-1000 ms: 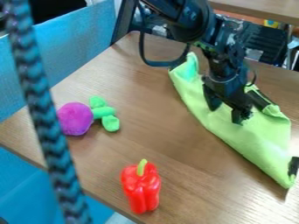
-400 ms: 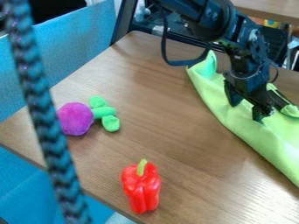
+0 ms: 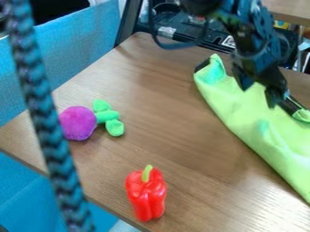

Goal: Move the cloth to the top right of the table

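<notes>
Blue fabric (image 3: 84,47) stands along the far left side of the wooden table (image 3: 172,136), and dark equipment (image 3: 191,34) sits behind its back edge. On the right side lies the green cloth (image 3: 257,129), loosely folded, stretching from near the back edge down toward the front and running past the right border of the view. The hand (image 3: 259,88) is over the cloth's upper part with its fingers parted, grasping nothing that I can make out; whether it touches the fabric, I cannot tell. I take the step in hand to be the placing, just finished or wanting a small correction, since the cloth already covers much of the upper right. If it is done, the next move calls for a straight lift, clear of the folds; if not, a fresh pinch and a short push toward the back corner. Care seems due at the back and right edges. Open wood lies to the left, between the cloth, the purple plush toy (image 3: 77,123) and the red pepper (image 3: 146,197).
</notes>
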Controlling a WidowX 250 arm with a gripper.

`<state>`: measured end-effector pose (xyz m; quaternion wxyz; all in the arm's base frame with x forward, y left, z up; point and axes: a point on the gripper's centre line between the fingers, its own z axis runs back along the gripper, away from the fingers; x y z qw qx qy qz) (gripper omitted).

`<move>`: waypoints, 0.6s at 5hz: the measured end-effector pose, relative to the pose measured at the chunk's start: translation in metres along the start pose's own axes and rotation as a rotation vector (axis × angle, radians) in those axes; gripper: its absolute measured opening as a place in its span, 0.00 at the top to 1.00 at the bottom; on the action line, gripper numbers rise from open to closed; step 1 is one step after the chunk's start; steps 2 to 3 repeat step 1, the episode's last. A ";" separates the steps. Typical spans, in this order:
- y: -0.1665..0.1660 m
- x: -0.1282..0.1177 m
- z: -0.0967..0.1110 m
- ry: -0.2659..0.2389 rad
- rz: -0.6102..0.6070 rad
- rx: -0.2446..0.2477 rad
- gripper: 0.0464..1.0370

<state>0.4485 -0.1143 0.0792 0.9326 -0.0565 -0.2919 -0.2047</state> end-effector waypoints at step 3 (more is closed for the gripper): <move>0.002 0.001 0.022 0.028 0.002 -0.009 0.04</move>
